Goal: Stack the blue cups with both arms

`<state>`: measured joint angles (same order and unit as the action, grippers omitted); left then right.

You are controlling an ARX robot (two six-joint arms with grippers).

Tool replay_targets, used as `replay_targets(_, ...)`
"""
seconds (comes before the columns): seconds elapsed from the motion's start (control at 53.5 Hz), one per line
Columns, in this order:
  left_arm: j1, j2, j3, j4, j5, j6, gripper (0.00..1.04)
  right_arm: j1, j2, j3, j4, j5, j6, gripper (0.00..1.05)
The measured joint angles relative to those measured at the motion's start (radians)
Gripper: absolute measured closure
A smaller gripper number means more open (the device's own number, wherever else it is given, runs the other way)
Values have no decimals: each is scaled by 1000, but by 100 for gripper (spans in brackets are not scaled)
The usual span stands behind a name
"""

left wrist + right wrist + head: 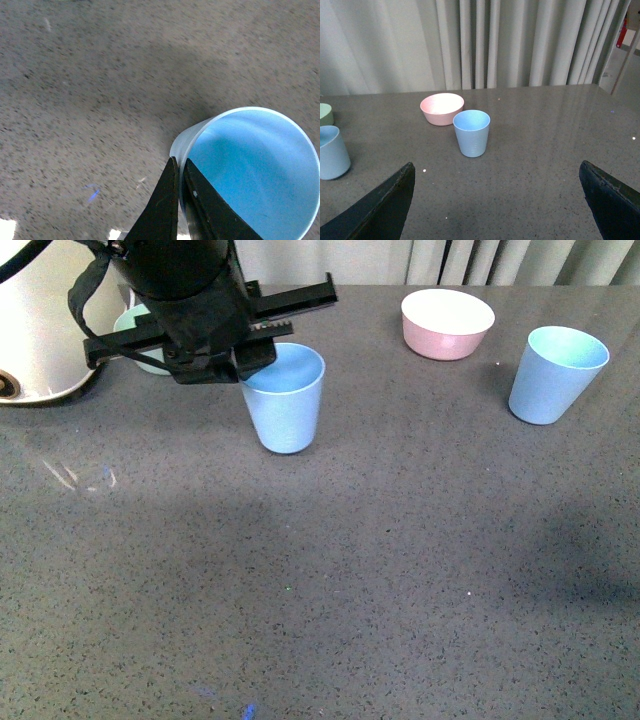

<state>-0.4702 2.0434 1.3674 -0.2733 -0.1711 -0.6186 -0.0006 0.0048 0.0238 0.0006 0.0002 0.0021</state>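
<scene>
Nothing is stacked yet. The left cup [285, 405], toward the far left of the table [350, 590], is clamped at its rim by the left gripper [180, 160]; whether it is lifted can't be told. The right cup [555, 375] stands untouched near the far right edge, the right gripper [497, 163] is spread wide short of it, and carrying plus nesting is still to be done.

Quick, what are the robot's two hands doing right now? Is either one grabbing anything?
Left gripper: closed, fingers pinching the rim of a blue cup.
Right gripper: open, holding nothing.
</scene>
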Motion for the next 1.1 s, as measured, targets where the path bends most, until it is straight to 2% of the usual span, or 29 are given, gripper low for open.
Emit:
replay_targets(0.374,-146,-6,-26,84,17,-34,103,0,0,0,0,0,0,9)
replay_targets(0.86,-162,51,-20,116,-9,-26,103,0,0,0,0,0,0,9)
replay_targets(0.916,-162,51,-20,117,-6,-26,99,0,0,0,0,0,0,9)
replay_targets(1.103,-162,52,-20,127,3,-26,74,0,0,0,0,0,0,9)
